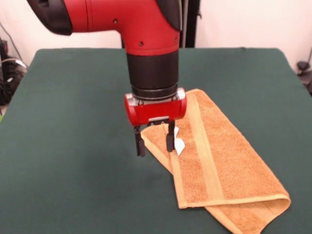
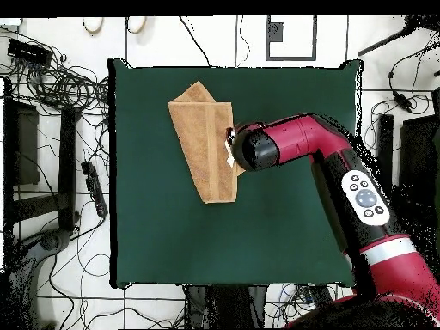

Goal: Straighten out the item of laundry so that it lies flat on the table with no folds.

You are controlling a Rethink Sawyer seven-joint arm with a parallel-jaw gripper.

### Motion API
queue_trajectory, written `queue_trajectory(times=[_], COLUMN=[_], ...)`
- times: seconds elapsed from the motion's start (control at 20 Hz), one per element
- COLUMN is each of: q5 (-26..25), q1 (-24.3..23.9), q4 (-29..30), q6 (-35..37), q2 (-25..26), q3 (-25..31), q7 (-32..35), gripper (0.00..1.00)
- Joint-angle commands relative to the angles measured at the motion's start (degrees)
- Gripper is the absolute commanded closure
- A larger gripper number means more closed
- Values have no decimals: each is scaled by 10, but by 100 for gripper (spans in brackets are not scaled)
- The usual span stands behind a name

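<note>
The orange-tan towel lies folded over on itself on the dark green table, running from the middle toward the near right corner; a lower layer sticks out at its near end. Its small white tag shows at its left edge. My gripper hangs straight down over that left edge, open, with one finger on the bare table side and the other over the towel beside the tag. In the overhead view the towel lies as a long folded strip, and the arm's head covers the gripper at the towel's right edge.
The table's edges lie well away from the towel on all sides but the near one. Cables and stands lie on the floor around the table. My arm reaches in over the table's right half in the overhead view.
</note>
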Motion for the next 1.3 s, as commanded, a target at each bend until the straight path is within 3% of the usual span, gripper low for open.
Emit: queue_trajectory(times=[0.05, 0.4, 0.75, 0.95, 1.3], q5=[52, 196, 232, 218, 108], q1=[18, -14, -6, 5, 40], q4=[-3, 42, 50, 35, -8], q6=[84, 150, 134, 127, 50], q2=[53, 48, 39, 42, 83], q3=[-40, 0, -11, -30, -93], q7=[-52, -39, -25, -34, -36], gripper=[0, 0, 0, 0, 0])
